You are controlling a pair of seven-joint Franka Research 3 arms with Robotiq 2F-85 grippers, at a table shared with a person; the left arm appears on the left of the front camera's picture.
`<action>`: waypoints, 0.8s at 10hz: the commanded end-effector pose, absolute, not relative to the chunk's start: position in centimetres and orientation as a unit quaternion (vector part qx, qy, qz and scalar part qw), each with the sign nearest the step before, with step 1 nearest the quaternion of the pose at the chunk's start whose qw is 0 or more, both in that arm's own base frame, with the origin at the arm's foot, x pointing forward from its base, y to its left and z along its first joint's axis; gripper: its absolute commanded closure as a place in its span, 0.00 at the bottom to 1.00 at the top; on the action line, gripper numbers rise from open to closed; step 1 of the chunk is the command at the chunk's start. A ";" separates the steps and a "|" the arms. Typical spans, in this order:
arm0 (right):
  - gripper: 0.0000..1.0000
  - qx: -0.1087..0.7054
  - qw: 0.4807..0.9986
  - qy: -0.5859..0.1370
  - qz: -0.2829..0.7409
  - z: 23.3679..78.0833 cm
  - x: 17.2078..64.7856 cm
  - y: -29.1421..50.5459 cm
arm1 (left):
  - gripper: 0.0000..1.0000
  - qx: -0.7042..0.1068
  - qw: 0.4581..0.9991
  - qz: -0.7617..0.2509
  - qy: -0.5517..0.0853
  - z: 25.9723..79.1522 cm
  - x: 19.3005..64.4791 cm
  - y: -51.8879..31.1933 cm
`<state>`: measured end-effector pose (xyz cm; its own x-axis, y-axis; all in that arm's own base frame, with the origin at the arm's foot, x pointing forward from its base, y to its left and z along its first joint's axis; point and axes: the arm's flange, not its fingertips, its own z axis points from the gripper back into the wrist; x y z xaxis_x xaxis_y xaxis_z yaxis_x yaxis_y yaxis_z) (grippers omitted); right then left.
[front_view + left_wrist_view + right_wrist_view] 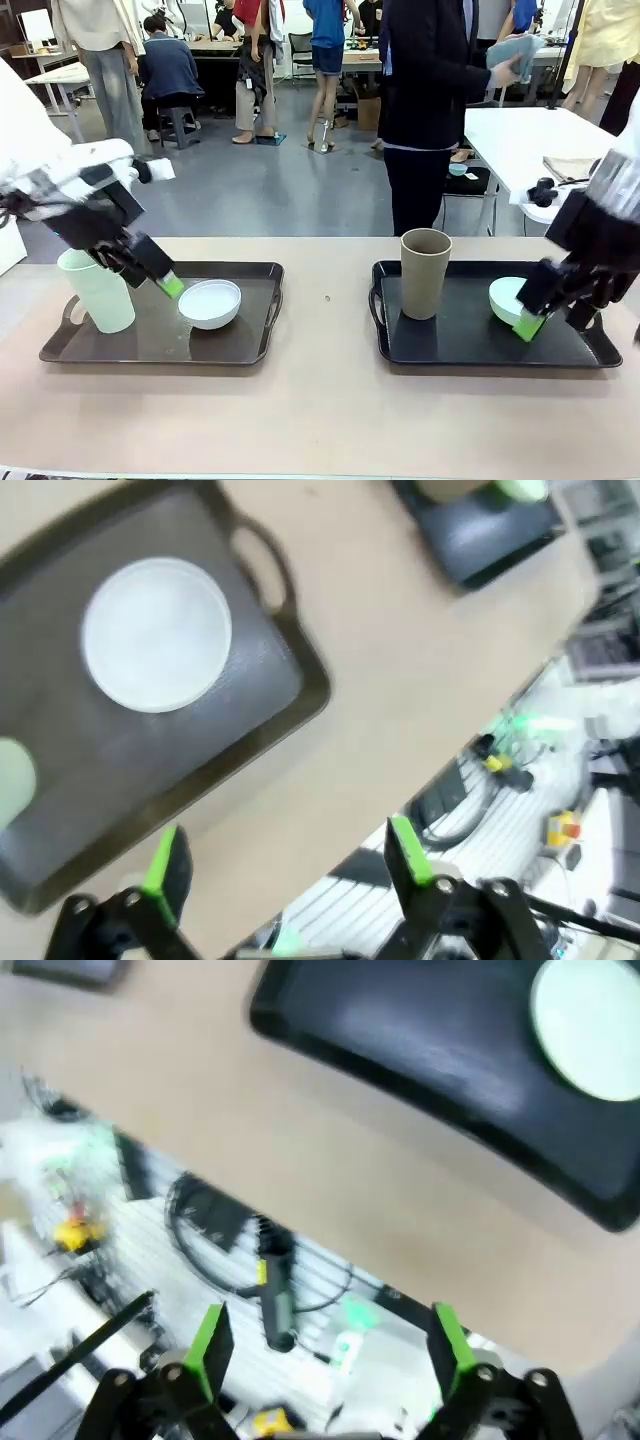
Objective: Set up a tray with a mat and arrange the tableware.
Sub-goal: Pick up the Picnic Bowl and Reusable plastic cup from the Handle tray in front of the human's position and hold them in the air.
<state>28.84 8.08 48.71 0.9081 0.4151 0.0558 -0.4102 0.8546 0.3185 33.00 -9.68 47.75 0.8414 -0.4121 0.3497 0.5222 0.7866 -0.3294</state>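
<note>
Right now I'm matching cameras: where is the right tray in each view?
Front: right tray, right of centre.
Left wrist: right tray, top right corner.
Right wrist: right tray, across the top.
Shared landmark: mint bowl in it.

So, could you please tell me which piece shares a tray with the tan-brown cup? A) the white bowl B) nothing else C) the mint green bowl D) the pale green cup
C: the mint green bowl sits on the same black tray as the tan-brown cup, while the white bowl and the pale green cup stand on the other tray.
</note>
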 end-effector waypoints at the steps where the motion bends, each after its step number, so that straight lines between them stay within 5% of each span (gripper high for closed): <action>1: 0.00 0.447 0.872 0.101 0.171 51.5 31.2 -4.3 | 0.00 -0.473 0.840 -0.228 -0.137 46.1 32.2 -0.7; 3: 0.00 0.584 0.796 0.110 0.114 49.4 32.0 -10.2 | 0.00 -0.564 0.776 -0.263 -0.106 43.7 34.8 1.1; 6: 0.00 0.738 0.670 0.086 0.000 43.8 32.4 -13.5 | 0.00 -0.698 0.658 -0.188 -0.210 40.2 33.7 0.2; 7: 0.00 0.731 0.676 0.092 -0.008 43.2 32.7 -13.1 | 0.00 -0.696 0.652 -0.190 -0.233 40.8 32.9 -0.3; 8: 0.00 0.653 0.749 0.105 -0.047 43.1 33.3 -12.4 | 0.00 -0.682 0.669 -0.166 -0.245 41.5 32.4 -1.7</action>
<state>32.79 -13.65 41.23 0.9773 0.1764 -0.1169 0.1035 0.0836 0.9911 35.26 0.30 41.06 0.8273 0.1022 0.5524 0.5590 -0.0523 -0.8275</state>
